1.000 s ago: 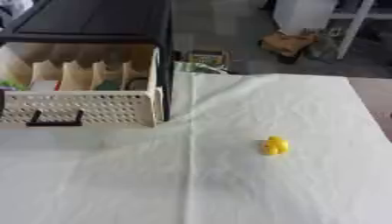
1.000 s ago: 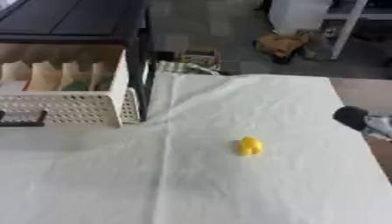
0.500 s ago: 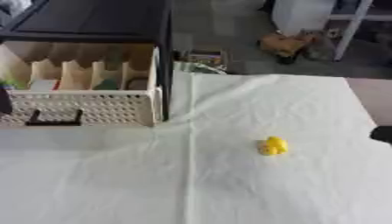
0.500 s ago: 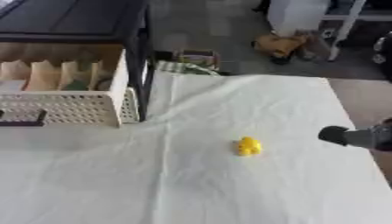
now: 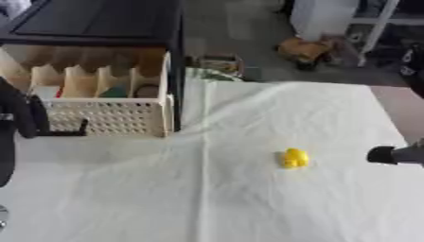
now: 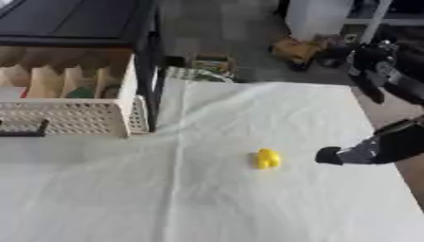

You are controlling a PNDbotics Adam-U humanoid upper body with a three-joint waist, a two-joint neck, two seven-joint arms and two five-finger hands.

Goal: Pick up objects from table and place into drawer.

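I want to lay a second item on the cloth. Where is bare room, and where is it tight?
Bare white cloth spreads in front of the yellow object and between it and the open drawer. It is tight on the object's right, where the right hand reaches in, and by the drawer's handle near the left arm.

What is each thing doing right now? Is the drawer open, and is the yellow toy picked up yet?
Drawer: pulled open, some things already between its dividers.
Yellow toy: lying on the white cloth, not picked up, nothing touching it.
Right robot hand: beside the toy on its right, apart from it, holding nothing.
Left robot hand: at the left edge, by the drawer's front.
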